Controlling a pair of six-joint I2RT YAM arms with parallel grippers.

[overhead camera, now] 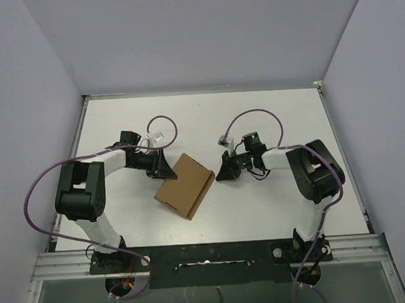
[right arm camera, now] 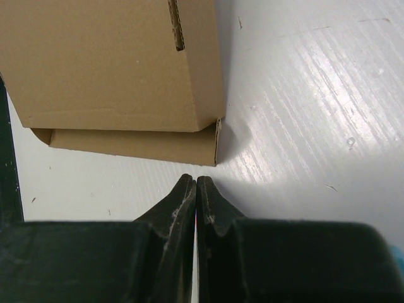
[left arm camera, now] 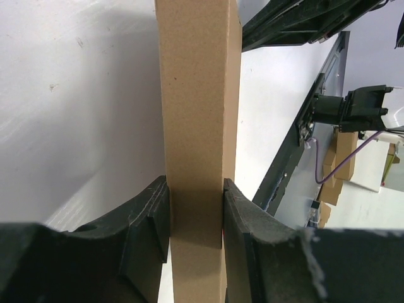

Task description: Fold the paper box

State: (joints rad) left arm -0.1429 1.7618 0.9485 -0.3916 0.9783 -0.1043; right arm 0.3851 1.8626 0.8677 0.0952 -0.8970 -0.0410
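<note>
White surface (overhead camera: pixel 280 202), pale walls (overhead camera: pixel 203 36). Gripped in the left claw (left arm camera: pixel 196 218) by one edge, the paper box (overhead camera: pixel 184 186) lies between it and the right claw (right arm camera: pixel 196 186), which is pinched shut just short of a corner. Body looks folded; one end layer juts out, likely untucked.

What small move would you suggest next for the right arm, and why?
Probably ease the right gripper forward, kept shut, to press against the paper box. The left gripper clamps the box's opposite edge, which steadies it, and a lower panel sticks out just ahead of the right tips.
</note>
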